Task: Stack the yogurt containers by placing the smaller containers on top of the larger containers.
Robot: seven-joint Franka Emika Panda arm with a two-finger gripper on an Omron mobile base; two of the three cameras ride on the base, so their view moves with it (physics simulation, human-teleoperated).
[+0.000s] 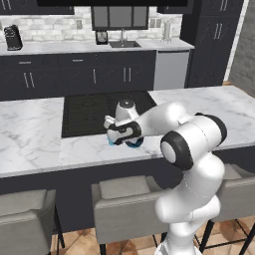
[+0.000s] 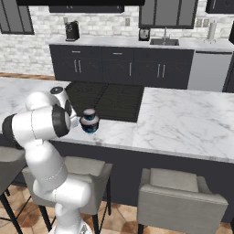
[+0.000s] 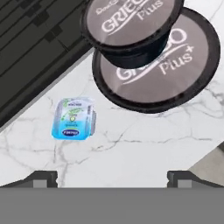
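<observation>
Marble counter (image 3: 144,144) | lesser dark cup (image 3: 131,22) atop widest dark cup (image 3: 175,74) | light-blue cup (image 3: 73,119) beside | hand (image 3: 112,177) fingers apart

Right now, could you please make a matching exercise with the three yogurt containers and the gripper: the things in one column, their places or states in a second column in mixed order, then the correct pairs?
Things:
1. lesser dark cup
2. widest dark cup
3. light-blue cup
4. gripper

Places or states:
A. alone on the marble, beside the stack
B. open, holding nothing
C. sits on top of another cup
D. bottom of the stack, on the marble near the cooktop

Pairs: 1-C, 2-D, 3-A, 4-B
</observation>
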